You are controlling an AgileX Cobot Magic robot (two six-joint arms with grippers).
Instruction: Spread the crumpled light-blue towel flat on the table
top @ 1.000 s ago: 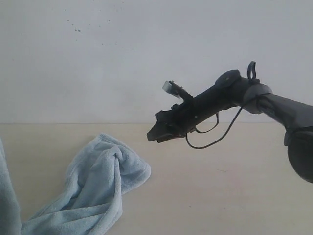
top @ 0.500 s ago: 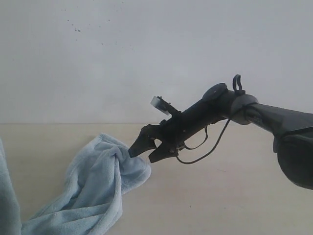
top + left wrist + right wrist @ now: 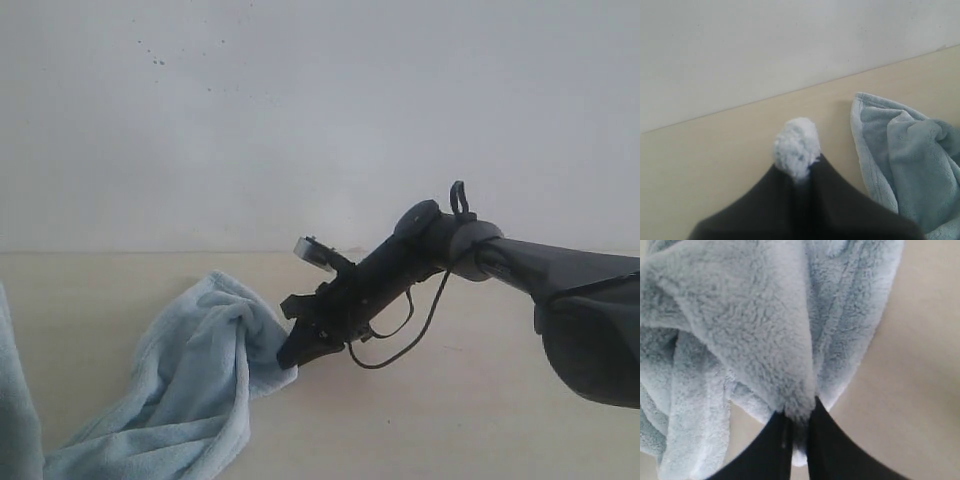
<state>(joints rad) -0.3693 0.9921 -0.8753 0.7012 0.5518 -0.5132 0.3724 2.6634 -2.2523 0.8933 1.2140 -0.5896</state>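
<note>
- Towel (image 3: 200,390): lies crumpled and twisted on the table (image 3: 480,420), lower left of the exterior view, with one strip running up along the frame's left edge.
- Left gripper (image 3: 799,172): closed on a fluffy tuft of towel poking past the tips, at lower centre of the left wrist view. Main heap at the right of that frame.
- Right gripper (image 3: 292,352): sits at the heap's right edge, just left of centre in the exterior view. Pinches shut on a fold, seen at the bottom of the right wrist view with pile bulging above the fingers (image 3: 772,440).
- Step in hand, by judgement: securing a second hold before pulling the cloth open.
- To do it well: confirm a bite on an edge, not on a thick bunch of layers.
- Lift only just clear of the table.
- Draw slowly toward the right of the frame, away from the left hold, until the twist drops out, then lower flat.
- Risk: looks like a shallow bite near the tips, likely to slip under a quick pull.
- Arm (image 3: 560,270): enters from the right edge, slants down and to the left, with the wrist pitched toward the cloth. Carries a cable (image 3: 400,350) looping beneath.
- Wall (image 3: 300,120): fills the upper half, behind the table's back edge.
</note>
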